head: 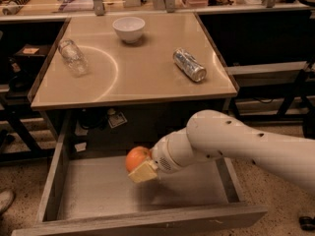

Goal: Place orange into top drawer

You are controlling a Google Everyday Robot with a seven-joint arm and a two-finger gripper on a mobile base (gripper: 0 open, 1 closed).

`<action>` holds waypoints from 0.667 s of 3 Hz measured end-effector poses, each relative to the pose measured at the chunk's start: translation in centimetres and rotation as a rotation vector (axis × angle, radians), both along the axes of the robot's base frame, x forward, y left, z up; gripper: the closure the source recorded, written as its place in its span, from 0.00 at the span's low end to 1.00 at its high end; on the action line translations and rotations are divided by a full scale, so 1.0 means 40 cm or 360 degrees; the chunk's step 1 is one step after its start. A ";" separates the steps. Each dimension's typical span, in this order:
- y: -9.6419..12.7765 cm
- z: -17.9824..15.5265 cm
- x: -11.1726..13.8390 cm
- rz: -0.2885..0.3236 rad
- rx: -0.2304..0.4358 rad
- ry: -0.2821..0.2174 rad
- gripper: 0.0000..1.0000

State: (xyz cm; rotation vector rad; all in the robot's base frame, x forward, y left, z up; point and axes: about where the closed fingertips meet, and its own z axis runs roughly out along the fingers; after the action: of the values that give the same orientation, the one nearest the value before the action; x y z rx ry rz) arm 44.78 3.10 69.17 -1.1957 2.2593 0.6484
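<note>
As framed from the front, shows the end effector [140, 165] closed on the orange [135, 157], below and just ahead of the front edge of the table [147, 77]. Holds the fruit at the leftmost tip of the white arm [236, 141], with one pale finger [143, 172] pressed under the lower right of the orange and the upper left of the peel left bare. Places the orange over the rear middle of the open top drawer [93, 191], above its flat grey bottom and apart from both side walls. Has the arm slanting in from the lower right, across the drawer's right wall. Also shows, on the table, a white bowl [129, 28] near the far edge, a clear jar [73, 57] on its side by the left edge, and a metal can [189, 64] on its side toward the right edge.
</note>
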 end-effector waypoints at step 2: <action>0.070 -0.161 0.014 0.0107 0.0016 0.0076 1.00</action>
State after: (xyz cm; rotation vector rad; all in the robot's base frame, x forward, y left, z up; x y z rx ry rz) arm 45.35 5.90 62.74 -1.2683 2.2604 0.7203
